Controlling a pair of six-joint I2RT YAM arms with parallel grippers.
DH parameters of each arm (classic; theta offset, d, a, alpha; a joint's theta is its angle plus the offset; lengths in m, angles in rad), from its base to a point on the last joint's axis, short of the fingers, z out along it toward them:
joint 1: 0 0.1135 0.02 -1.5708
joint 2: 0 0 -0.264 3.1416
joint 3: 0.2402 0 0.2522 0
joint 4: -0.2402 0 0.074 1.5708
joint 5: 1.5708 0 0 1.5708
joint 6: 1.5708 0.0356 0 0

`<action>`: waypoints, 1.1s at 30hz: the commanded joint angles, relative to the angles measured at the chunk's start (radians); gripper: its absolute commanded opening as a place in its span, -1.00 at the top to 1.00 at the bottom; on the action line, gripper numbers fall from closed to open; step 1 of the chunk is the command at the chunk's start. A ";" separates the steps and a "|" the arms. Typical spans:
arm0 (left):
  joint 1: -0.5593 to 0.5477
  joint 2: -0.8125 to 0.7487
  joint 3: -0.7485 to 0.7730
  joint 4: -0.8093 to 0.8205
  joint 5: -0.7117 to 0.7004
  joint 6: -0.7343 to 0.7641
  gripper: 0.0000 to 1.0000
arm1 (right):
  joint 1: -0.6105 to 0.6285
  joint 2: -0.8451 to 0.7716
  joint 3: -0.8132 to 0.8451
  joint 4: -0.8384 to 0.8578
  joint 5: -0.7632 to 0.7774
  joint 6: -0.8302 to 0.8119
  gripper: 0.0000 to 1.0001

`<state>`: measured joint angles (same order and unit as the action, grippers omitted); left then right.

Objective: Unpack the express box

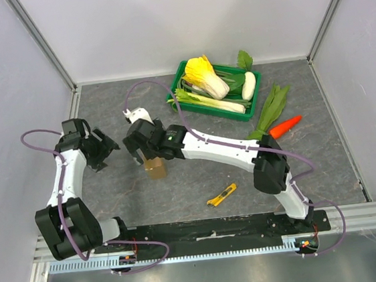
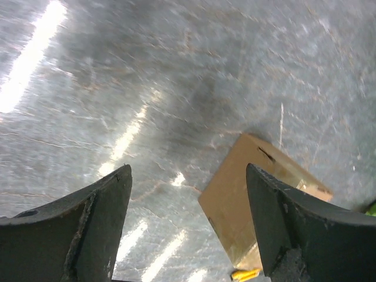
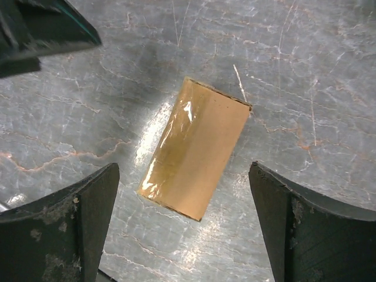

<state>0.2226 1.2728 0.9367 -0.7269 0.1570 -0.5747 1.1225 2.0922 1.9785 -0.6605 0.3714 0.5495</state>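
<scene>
**Express box down on desk, both sets of fingers released**

Top view:
- Express box [image 1: 155, 168] on the grey desk [image 1: 311, 162], left of centre.
- Far edge tucked under the right fingers [image 1: 147, 152]. Contact or clearance impossible to judge from above.
- Left fingers [image 1: 107, 148] off to the left, apart from the box. Spread hard to read at this angle.
- Green crate [image 1: 187, 68] of vegetables at the back.
- Carrot [image 1: 285, 127] and leafy greens [image 1: 270, 109] to its right.
- Yellow knife [image 1: 221, 195] near the arm bases.
- Small white item [image 1: 136, 113] behind the right wrist, too small to identify.

Left wrist view:
- Left fingers wide apart, bare desk and part of the box between them, nothing gripped.
- Box low on the right, one corner hidden behind the right-hand finger, lower end cropped by the frame.
- Short dark slot mark on its top face. Lid state not readable.
- Yellow scrap [image 2: 245, 274] at the bottom edge, too cropped to name.
- Upper part of the view soft and washed by glare.

Right wrist view:
- Right fingers spread wide, box lying on the desk between them with a clear gap either side, not held.
- Clear tape [image 3: 176, 132] along one long side, its glare hiding surface detail.
- Dark shape [image 3: 41, 29] in the top-left corner, mostly cut off.
- Height above the box not readable.
</scene>
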 commanded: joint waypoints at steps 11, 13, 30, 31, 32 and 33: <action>0.064 0.062 0.010 0.027 -0.045 0.022 -0.70 | -0.016 0.176 0.118 -0.048 -0.006 0.092 -0.96; 0.066 0.065 0.013 0.030 -0.034 0.026 -0.70 | -0.021 0.195 0.128 -0.054 -0.037 0.102 -0.96; 0.066 0.053 -0.044 0.090 0.162 0.070 -0.68 | -0.256 -0.044 -0.456 0.559 -0.701 0.348 -0.24; 0.066 0.054 -0.048 0.095 0.180 0.073 -0.68 | -0.263 -0.053 -0.486 0.609 -0.733 0.372 -0.25; 0.067 0.053 -0.058 0.098 0.187 0.073 -0.68 | -0.277 -0.052 -0.528 0.703 -0.762 0.412 -0.29; 0.066 0.053 -0.062 0.103 0.193 0.075 -0.68 | -0.282 -0.047 -0.544 0.738 -0.802 0.431 -0.29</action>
<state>0.2852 1.3346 0.8940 -0.6773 0.2619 -0.5461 0.8562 2.0609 1.5349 -0.2054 -0.2150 0.8509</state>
